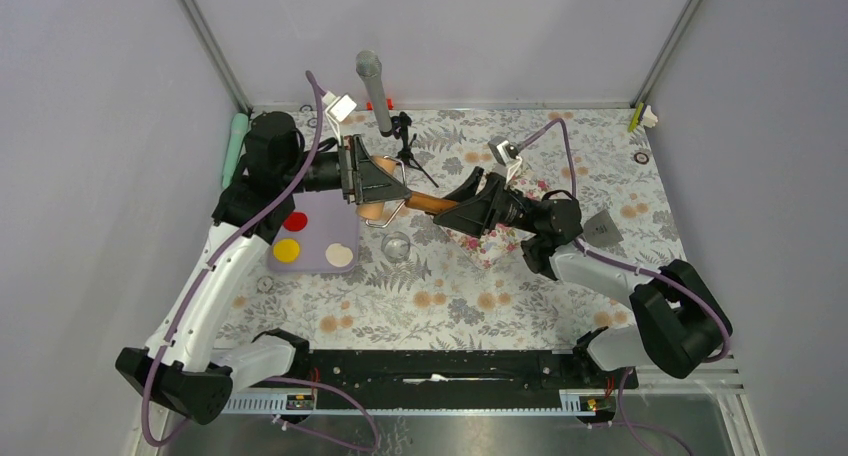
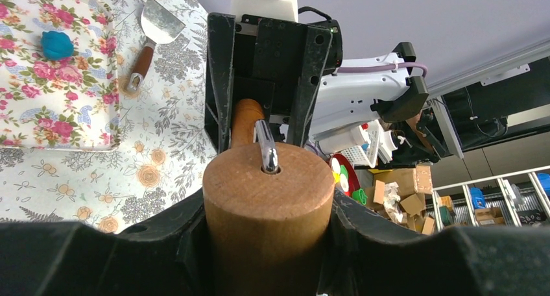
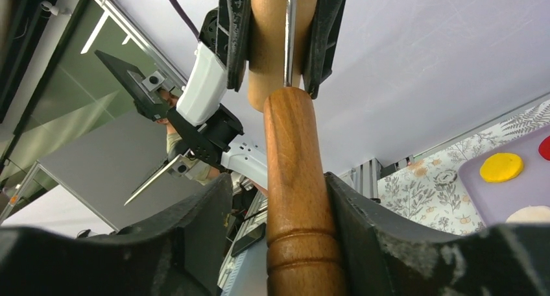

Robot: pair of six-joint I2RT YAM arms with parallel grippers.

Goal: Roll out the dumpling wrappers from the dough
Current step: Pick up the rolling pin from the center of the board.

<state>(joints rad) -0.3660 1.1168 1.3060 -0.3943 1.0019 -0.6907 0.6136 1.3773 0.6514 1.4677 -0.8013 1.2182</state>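
Blue dough, one small round lump, smooth and bright. Sits on one pink flowery mat, up at 10 o'clock in the left wrist view. One brown wooden roller, held up off the table. Left gripper squeezed tight on the fat drum. Right gripper between 3 and 4 o'clock from it, fingers on both sides of the thin handle; can't tell if pinching or loose. One scraper at 3 o'clock from the lump. One purple tray at 9 o'clock from above, holding one red disc, one yellow disc, one cream disc.
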